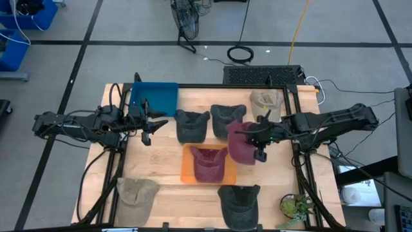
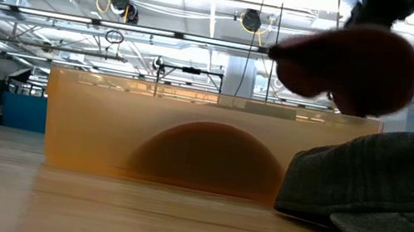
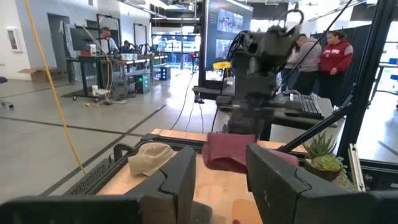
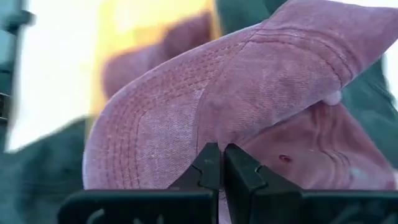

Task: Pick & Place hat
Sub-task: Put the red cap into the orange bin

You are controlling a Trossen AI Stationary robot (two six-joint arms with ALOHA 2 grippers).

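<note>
Item: maroon hat [image 1: 242, 145], a faded red-brown cotton cap. In the right wrist view [image 4: 249, 106] we see washed twill, rows of curved stitching across the brim, and a small eyelet in the crown. We find it lifted off the table [image 1: 164, 177], hanging beside the right edge of the orange tray [image 1: 187, 169]. In the low view it floats above the tray's far wall as a blurred rounded shape [image 2: 350, 68].

Holder: right tool [image 1: 260, 143], its two fingers [image 4: 208, 168] pinched together on the hat's fabric.

Second maroon hat [image 1: 208, 164]: lying inside the orange tray, brim toward the table's near side; seen through the tray's translucent wall as a dark dome [image 2: 209, 154].

Other hats we count on the table: two dark grey [image 1: 192, 125] [image 1: 226, 117] beyond the tray, one dark grey [image 1: 239, 203] at the near edge, one tan [image 1: 136, 195] at the near left corner, one beige [image 1: 266, 102] at the far right.

Left tool [image 1: 149, 132]: near the blue bin [image 1: 154, 98], fingers [image 3: 180, 180] parted, holding nothing.

Also present: small potted plant [image 1: 295, 207] at the near right corner.
</note>
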